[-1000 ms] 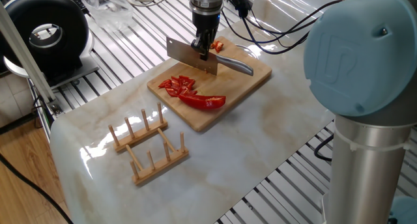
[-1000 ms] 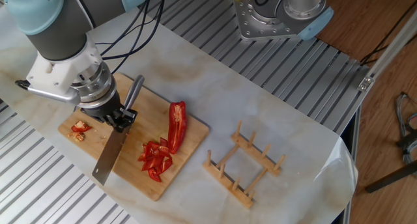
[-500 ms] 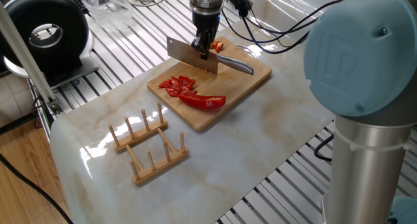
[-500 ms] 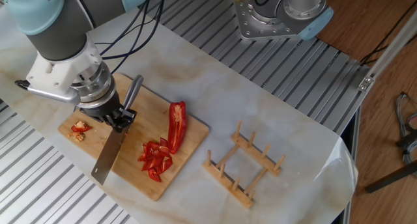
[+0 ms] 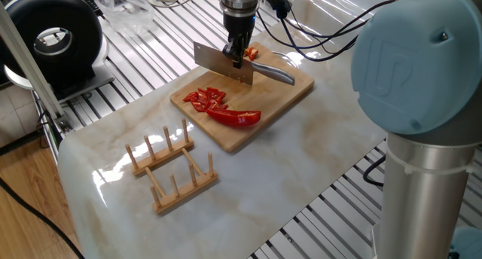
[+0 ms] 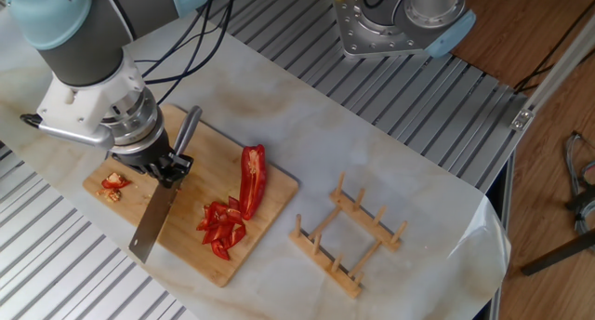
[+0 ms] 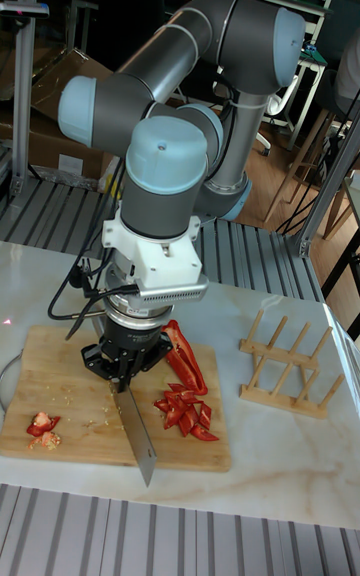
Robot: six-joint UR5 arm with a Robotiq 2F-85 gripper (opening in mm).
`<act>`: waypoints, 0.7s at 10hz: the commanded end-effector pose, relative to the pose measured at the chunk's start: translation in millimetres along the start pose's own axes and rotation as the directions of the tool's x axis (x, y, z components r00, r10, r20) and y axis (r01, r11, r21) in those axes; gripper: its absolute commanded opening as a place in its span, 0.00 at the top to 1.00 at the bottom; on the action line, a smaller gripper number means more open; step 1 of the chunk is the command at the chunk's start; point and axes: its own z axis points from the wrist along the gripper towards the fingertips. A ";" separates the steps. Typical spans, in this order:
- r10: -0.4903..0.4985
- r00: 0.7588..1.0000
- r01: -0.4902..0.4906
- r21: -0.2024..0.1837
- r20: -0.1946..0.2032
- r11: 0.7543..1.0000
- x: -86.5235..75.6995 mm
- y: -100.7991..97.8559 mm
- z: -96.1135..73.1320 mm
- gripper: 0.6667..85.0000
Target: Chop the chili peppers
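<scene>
Red, glossy chili peppers (image 6: 251,178) lie on the rectangular wooden cutting board (image 6: 266,213): one long curved half near the board's right edge, a heap of small cut bits (image 6: 222,227) just beside it, and a few scraps (image 6: 115,182) at the board's far left end. Since a second ago the steel-bladed cleaver (image 6: 152,232) has shifted only slightly; the peppers have not moved. Pinching the cleaver where blade meets metal handle, the black two-finger gripper (image 6: 165,167) points straight down over the board's middle. A wooden peg rack (image 6: 349,232) stands well right of the board.
</scene>
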 end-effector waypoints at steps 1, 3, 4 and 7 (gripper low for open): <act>-0.002 1.000 0.002 -0.008 0.010 1.000 -0.5 -2.7 0.1 0.99; -0.003 1.000 0.003 -0.002 0.007 1.000 -0.3 -3.7 -0.2 0.99; -0.003 1.000 0.003 0.000 0.008 1.000 -0.5 -4.2 -0.3 0.99; -0.005 1.000 0.005 0.002 0.007 1.000 -0.6 -4.5 -0.8 0.99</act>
